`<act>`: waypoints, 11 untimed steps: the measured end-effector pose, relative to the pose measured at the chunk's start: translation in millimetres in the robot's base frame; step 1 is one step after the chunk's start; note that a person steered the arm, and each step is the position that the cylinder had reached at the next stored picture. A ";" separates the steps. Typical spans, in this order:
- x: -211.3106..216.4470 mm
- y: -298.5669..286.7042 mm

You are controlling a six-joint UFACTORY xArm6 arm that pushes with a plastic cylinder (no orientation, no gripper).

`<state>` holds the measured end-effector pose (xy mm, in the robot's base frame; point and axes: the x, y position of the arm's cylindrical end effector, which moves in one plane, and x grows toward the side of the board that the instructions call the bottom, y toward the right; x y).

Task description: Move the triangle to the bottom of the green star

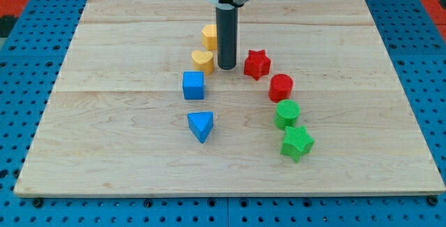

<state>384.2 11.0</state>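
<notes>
The blue triangle [201,125] lies on the wooden board, left of centre and toward the view's bottom. The green star [297,142] sits at the lower right, well to the triangle's right. My tip [226,67] is at the end of the dark rod, above the triangle toward the view's top, between the yellow heart [203,60] and the red star [256,64]. It touches neither the triangle nor the green star.
A blue cube [194,85] sits just above the triangle. A yellow hexagon block [209,36] is partly behind the rod. A red round block [281,86] and a green round block [286,113] line up above the green star.
</notes>
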 end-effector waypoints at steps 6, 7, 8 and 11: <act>85.3 -39.9; 108.9 -56.8; 120.0 -57.9; 123.0 -92.1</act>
<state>507.2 -81.1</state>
